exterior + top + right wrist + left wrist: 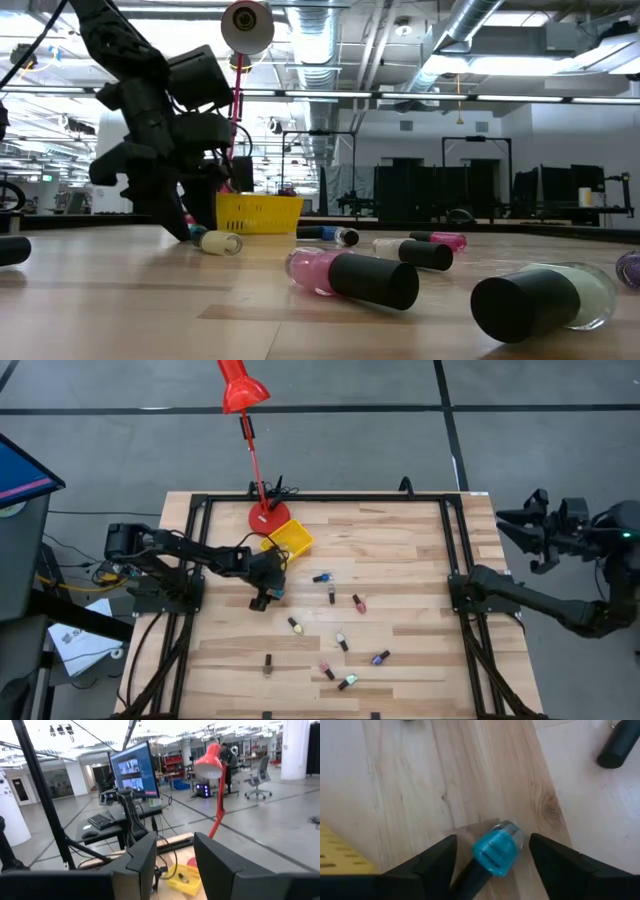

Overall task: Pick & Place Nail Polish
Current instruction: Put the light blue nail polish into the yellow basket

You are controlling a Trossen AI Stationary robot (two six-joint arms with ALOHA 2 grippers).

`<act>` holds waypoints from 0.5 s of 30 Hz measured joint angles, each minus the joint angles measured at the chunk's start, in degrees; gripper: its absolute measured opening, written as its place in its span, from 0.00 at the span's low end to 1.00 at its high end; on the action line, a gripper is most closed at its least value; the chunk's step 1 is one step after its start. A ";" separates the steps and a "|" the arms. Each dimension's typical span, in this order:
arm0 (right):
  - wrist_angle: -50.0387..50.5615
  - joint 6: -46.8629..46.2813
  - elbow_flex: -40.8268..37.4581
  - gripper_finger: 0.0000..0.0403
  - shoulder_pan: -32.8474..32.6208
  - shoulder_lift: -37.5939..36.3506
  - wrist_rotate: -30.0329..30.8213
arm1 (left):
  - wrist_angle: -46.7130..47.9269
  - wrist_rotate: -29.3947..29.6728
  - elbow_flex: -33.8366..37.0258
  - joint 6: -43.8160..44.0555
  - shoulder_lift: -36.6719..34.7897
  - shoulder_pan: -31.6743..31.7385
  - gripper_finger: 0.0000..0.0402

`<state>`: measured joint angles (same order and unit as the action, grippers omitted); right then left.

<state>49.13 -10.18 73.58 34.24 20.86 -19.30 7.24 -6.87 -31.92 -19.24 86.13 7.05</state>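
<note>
Left gripper (490, 865) fingers straddle a blue nail polish (495, 852), apparently untouched.

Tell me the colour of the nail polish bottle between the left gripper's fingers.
Bright blue body with a dark cap, on the nail polish bottle between the left gripper; clearest in the left wrist view.

Even overhead light is falling on the table (400, 560); shadows under the bottles and arms are staying short and soft. No glare is showing on the wood from above. In the low view, ceiling strip lights (520, 97) are blowing out bright, and the nearest bottles (350, 278) are going soft while the far room is staying sharper. In the left wrist view, the blue bottle (495, 851) is blurring close to the lens and casting a faint shadow. The right wrist view is showing a bright, hazy room.
</note>
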 joint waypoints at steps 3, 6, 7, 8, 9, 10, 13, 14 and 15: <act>-0.36 -1.33 -2.99 0.28 0.02 -1.14 -0.11 | 1.12 0.55 0.08 1.49 -0.56 0.00 0.54; -2.34 -1.87 -5.40 0.27 -0.08 -1.87 -0.16 | 1.96 1.85 0.02 1.76 -0.69 -0.07 0.46; -3.21 -1.89 -5.88 0.26 -0.08 -1.92 -0.34 | 2.22 2.02 0.02 1.75 -0.71 -0.07 0.44; -4.00 -2.01 -6.34 0.26 -0.09 -1.92 -0.77 | 2.41 2.15 0.00 1.75 -0.74 -0.07 0.41; -4.48 -2.33 -6.92 0.25 -0.09 -1.92 -1.55 | 2.50 2.29 0.02 1.74 -0.75 -0.07 0.38; -5.26 -2.65 -7.62 0.25 -0.09 -1.92 -2.18 | 2.62 2.44 0.02 1.74 -0.75 -0.07 0.36; -8.25 -3.40 -9.92 0.24 -0.09 -1.92 -5.21 | 2.79 2.60 0.04 3.05 -0.75 -0.07 0.29; -9.81 -3.42 -11.02 0.23 -0.09 -1.92 -6.52 | 2.85 2.65 0.04 3.81 -0.75 -0.07 0.28; -11.74 -3.55 -12.35 0.22 -0.09 -1.92 -7.94 | 2.87 2.69 0.04 4.85 -0.75 -0.07 0.27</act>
<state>37.40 -13.74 61.23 34.15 18.94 -27.24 10.11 -4.19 -31.88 -14.39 85.38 6.98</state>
